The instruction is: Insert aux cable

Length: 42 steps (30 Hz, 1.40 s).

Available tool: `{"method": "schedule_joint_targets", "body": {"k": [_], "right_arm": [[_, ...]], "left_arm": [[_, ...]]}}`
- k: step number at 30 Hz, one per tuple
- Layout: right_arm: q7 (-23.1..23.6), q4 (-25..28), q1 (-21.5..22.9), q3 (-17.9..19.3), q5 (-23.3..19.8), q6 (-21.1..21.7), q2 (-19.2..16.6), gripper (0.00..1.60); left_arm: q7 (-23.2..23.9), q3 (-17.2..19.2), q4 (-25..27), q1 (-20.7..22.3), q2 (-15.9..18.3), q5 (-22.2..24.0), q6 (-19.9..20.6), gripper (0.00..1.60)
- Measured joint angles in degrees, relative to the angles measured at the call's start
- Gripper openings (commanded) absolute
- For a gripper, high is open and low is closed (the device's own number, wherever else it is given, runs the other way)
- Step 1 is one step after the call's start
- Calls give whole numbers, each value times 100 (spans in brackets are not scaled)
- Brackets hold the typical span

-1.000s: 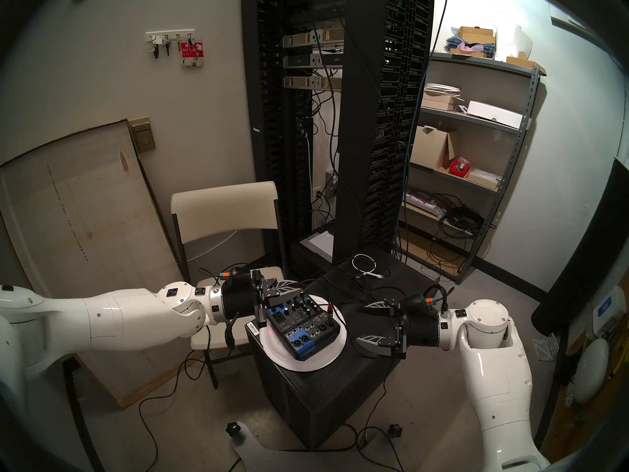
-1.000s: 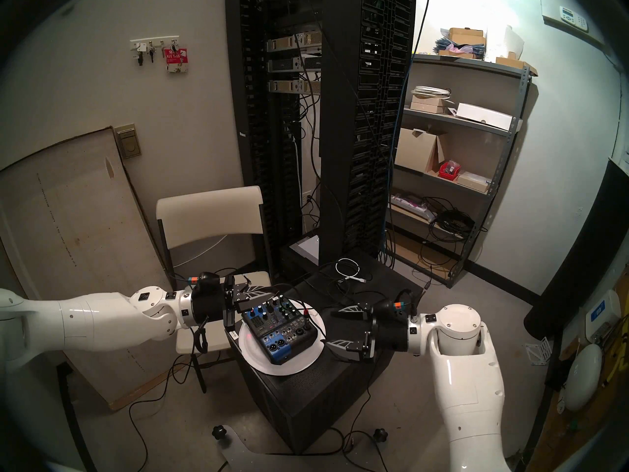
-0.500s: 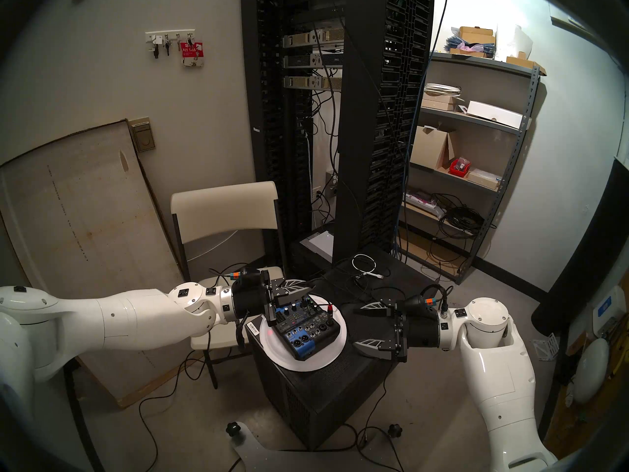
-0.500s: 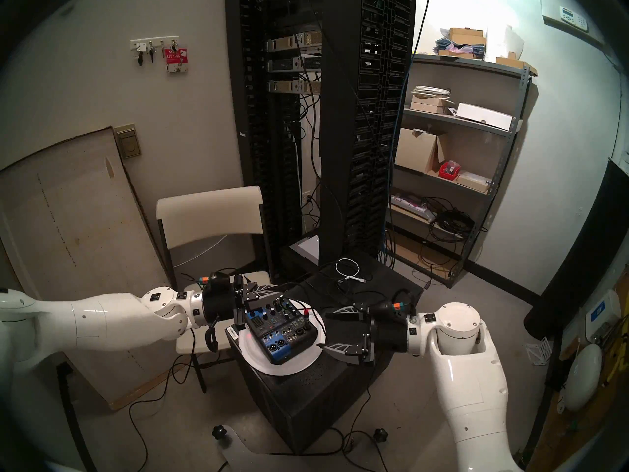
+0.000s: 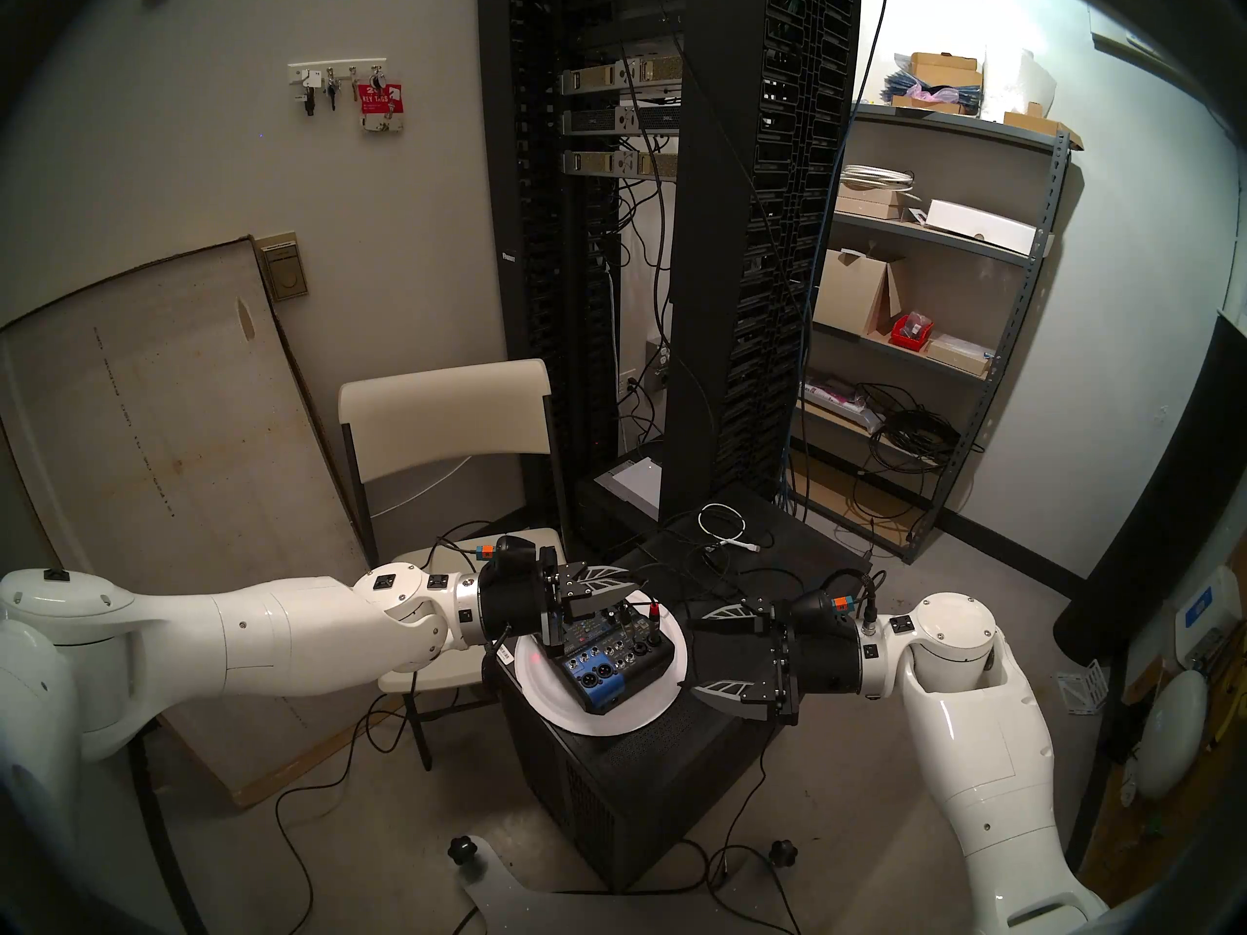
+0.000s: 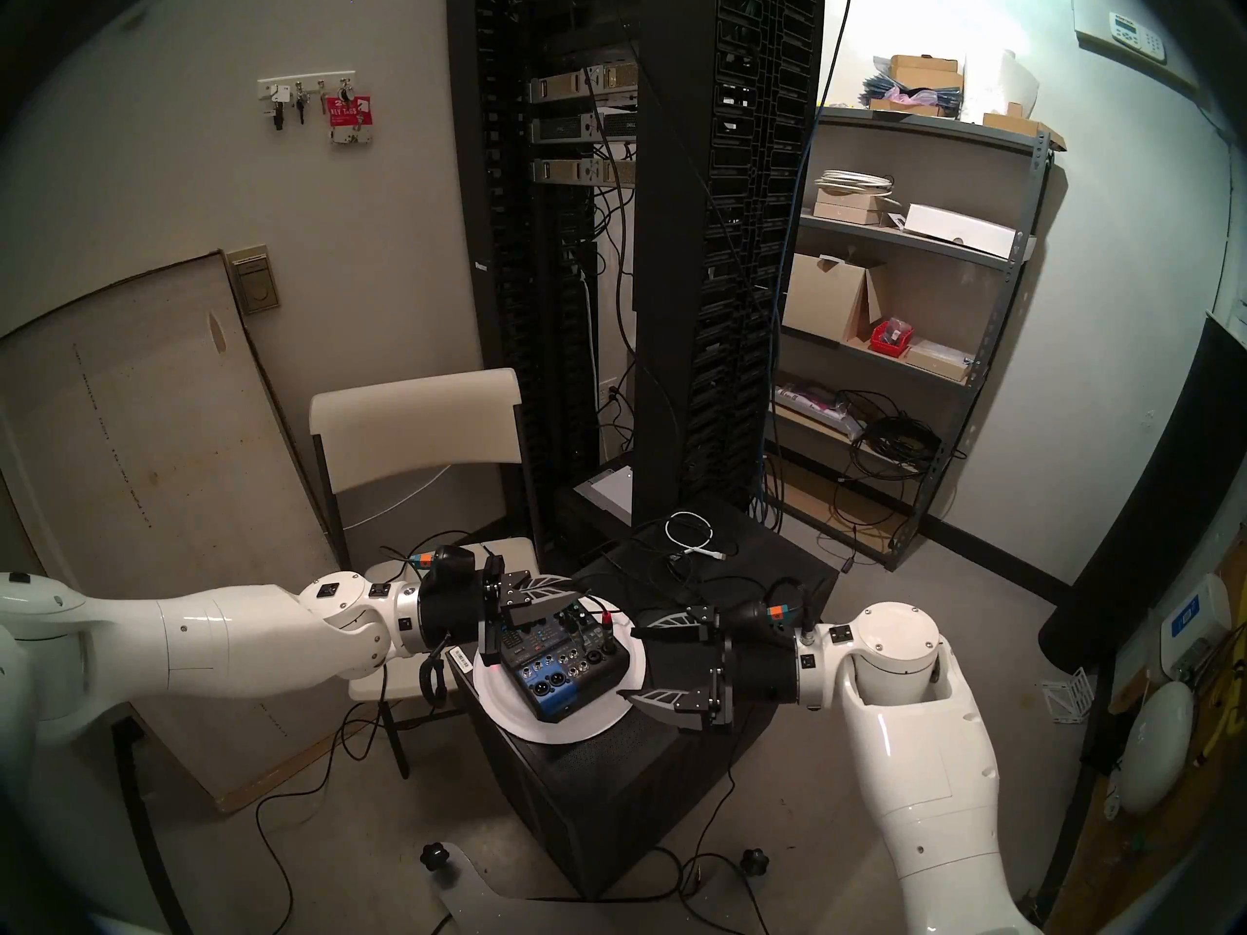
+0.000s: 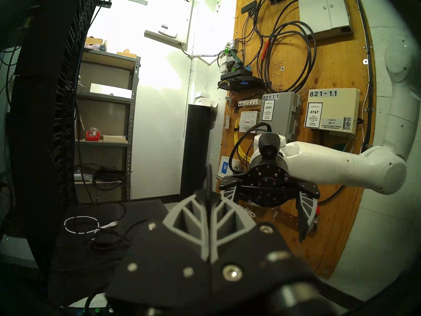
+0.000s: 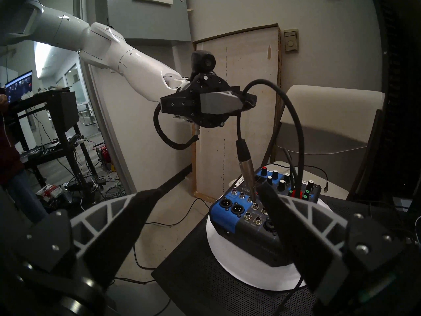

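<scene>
As seen from my head camera, my left gripper (image 5: 631,586) reaches in level from the left, over the far edge of the mixer (image 5: 607,657). Its fingers (image 8: 218,101) are clenched on the cord of the aux cable (image 8: 247,169), pinching it just behind the plug. My left wrist view confirms both fingers pressed flat together, with a thin black edge of the cord standing between their tips.

From the pinch, the cord drops to the plug, which hangs nearly upright, slightly tilted. Its metal tip lines up in view with a round jack on the mixer's top panel, in the row behind the blue corner. Whether the tip has entered the jack, I cannot tell. The rest of the cord arches up and over, down toward the back of the mixer.

The mixer sits on a white plate (image 5: 540,684), and the plate rests on a black cabinet (image 5: 641,778).

To the right, my right gripper (image 5: 698,651) points toward the mixer. Its fingers are spread wide, released, grasping nothing, and apart from the plate's right edge.
</scene>
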<state>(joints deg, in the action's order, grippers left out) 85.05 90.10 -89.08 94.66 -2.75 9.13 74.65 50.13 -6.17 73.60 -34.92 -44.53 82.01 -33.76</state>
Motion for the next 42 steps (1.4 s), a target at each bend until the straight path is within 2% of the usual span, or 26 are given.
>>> {"method": "schedule_joint_targets", "body": {"k": [4, 7, 10, 24, 29, 42], "right_arm": [[0, -27, 12, -30, -10, -12, 8, 160], [0, -42, 24, -60, -13, -20, 13, 154], [0, -54, 35, -96, -14, -25, 23, 142], [-72, -64, 44, -136, 11, -41, 100, 145], [-170, -64, 43, -120, 35, -40, 129, 137], [-381, -61, 43, -210, 148, 21, 206, 134]], "left_arm": [[60, -7, -47, -19, -46, 22, 38, 0], [94, -12, -46, -29, -80, 26, 63, 0], [123, -19, -37, -33, -123, 26, 85, 0], [243, -20, -22, -22, -288, 31, 172, 0], [274, -20, -17, -22, -336, 37, 205, 0], [334, -23, -18, -31, -441, 52, 251, 0]]}}
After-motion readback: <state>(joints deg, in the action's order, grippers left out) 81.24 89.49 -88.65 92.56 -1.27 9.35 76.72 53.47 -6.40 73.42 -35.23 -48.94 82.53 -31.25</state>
